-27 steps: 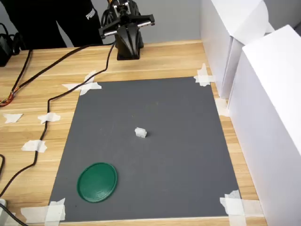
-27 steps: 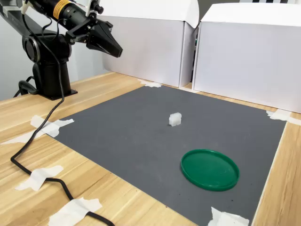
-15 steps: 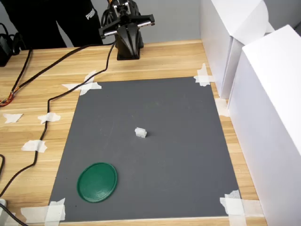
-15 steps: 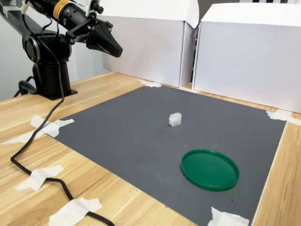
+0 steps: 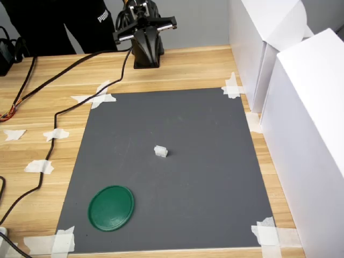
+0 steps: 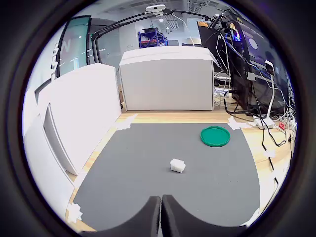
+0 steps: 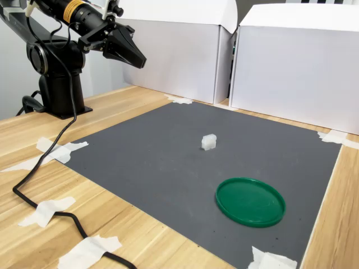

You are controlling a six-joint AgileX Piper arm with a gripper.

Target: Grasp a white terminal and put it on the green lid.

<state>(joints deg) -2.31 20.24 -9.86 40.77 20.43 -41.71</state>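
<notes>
while the gripper (image 7: 140, 61) hangs pressed together above the mat's (image 5: 204, 177) far edge, one white terminal (image 5: 160, 152) sits mid-mat; one green lid (image 5: 111, 207) lies near-left in the first exterior view, well apart.

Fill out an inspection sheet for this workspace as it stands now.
Surface: dark grey mat taped at its corners to a wooden table.
Job's things: white terminal alone near mid-mat; green lid apart from it, empty, toward the first exterior view's lower left.
Clutter: loose white tape pieces on the wood.
Grippers: gripper shut, empty, raised near the arm base.
Cables: black cable trails across the table.
Surroundings: white boxes beside the mat; a person in dark clothing behind the table.
</notes>
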